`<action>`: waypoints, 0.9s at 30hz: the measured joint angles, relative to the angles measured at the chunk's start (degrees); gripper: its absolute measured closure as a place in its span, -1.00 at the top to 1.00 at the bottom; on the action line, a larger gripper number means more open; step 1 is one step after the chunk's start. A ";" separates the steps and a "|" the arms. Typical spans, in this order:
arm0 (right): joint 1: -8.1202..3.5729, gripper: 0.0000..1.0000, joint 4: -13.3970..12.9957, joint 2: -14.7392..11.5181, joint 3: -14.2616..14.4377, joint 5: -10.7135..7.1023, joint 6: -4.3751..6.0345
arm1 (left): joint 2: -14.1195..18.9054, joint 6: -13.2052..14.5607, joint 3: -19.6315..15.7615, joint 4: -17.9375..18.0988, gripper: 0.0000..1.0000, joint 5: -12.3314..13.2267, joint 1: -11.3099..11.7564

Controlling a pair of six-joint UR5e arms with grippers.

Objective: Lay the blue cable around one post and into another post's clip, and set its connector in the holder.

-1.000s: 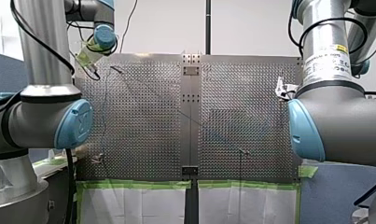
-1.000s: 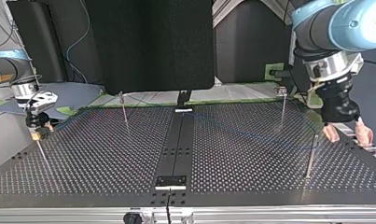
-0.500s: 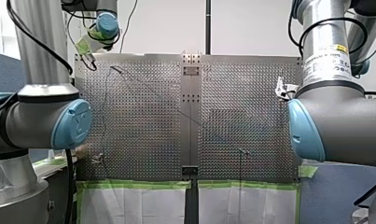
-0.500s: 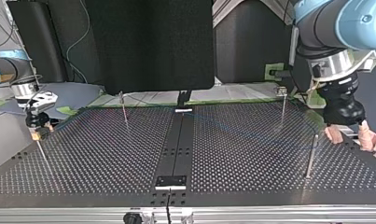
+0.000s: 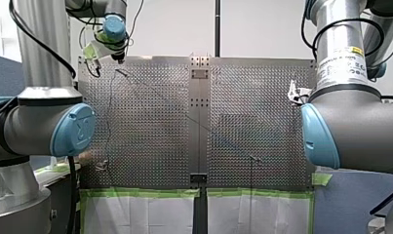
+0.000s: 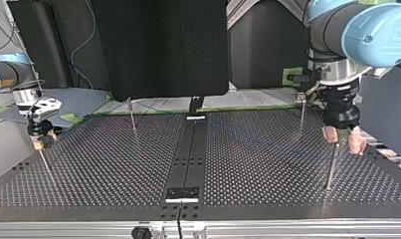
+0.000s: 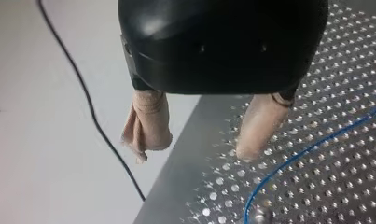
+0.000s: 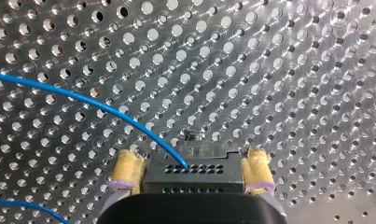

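Right wrist view: right gripper (image 8: 191, 161) pinched connector (image 8: 195, 179), blue cable (image 8: 106, 110) exiting 10 o'clock; left gripper (image 7: 197, 149) empty, agape; routing, seating seemingly pending.

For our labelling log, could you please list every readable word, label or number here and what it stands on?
White label on my right arm, front view: the print and a yellow mark are too small and blurred to read.
No other text shows in any view.
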 joint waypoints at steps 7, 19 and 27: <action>0.00 0.73 0.00 0.00 0.00 0.00 0.00 | -0.13 3.28 1.64 -0.04 1.00 0.07 -0.18; 0.00 0.73 0.00 0.00 0.00 0.00 0.00 | 0.06 8.55 2.55 -0.09 1.00 0.74 -0.98; 0.00 0.73 0.00 0.00 -0.01 0.00 0.00 | 0.07 12.13 2.53 -1.38 1.00 3.44 -1.52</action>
